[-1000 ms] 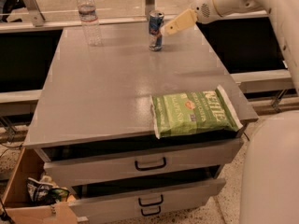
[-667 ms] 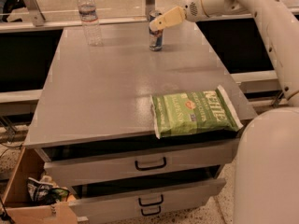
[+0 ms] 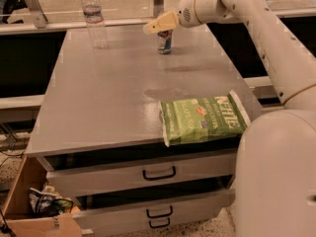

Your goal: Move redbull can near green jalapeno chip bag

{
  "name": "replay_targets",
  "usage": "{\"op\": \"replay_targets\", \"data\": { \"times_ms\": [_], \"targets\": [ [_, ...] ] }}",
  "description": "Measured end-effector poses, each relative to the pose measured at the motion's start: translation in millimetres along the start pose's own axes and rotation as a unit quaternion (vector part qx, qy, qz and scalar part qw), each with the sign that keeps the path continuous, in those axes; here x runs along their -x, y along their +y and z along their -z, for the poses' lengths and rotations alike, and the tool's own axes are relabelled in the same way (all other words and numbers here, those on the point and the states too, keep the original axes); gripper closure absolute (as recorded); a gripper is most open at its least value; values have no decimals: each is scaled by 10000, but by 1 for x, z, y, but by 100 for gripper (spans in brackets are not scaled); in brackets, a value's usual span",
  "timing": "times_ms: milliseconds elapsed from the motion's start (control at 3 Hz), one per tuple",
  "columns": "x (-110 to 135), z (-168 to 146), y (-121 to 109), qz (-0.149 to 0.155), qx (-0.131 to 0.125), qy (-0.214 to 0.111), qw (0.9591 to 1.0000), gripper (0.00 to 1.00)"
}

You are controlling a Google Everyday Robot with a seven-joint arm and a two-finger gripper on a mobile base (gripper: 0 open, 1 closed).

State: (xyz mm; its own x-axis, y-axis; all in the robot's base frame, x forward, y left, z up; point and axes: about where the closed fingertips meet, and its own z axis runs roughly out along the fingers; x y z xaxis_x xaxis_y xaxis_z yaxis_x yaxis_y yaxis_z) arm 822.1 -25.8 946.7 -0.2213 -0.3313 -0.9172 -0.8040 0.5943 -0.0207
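The redbull can (image 3: 165, 42) stands upright at the back middle of the grey table (image 3: 98, 98); its top is hidden behind my gripper. My gripper (image 3: 152, 27) is at the can's top, reaching in from the right and pointing left, with the white arm stretching back to the right. The green jalapeno chip bag (image 3: 202, 118) lies flat at the table's front right corner, slightly over the edge, well apart from the can.
A clear water bottle (image 3: 94, 19) stands at the back left of the table. Two drawers (image 3: 158, 173) below the tabletop are partly open. A cardboard box (image 3: 24, 201) with a small dark snack bag (image 3: 44, 202) sits on the floor at the lower left.
My gripper has moved left, from the right side of the can to over its top. The can, bag and bottle have not moved.
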Motion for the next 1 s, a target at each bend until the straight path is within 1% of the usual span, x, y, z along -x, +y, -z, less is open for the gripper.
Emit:
{"op": "replay_targets", "data": {
  "times_ms": [333,667,1000],
  "targets": [
    [-10,-12,-9,52,-44,80,9999,7],
    [-15,-14,-20,65,-140,91,9998,23],
    [-18,-8,-28,111,-176,61,9998,48]
  ]
}}
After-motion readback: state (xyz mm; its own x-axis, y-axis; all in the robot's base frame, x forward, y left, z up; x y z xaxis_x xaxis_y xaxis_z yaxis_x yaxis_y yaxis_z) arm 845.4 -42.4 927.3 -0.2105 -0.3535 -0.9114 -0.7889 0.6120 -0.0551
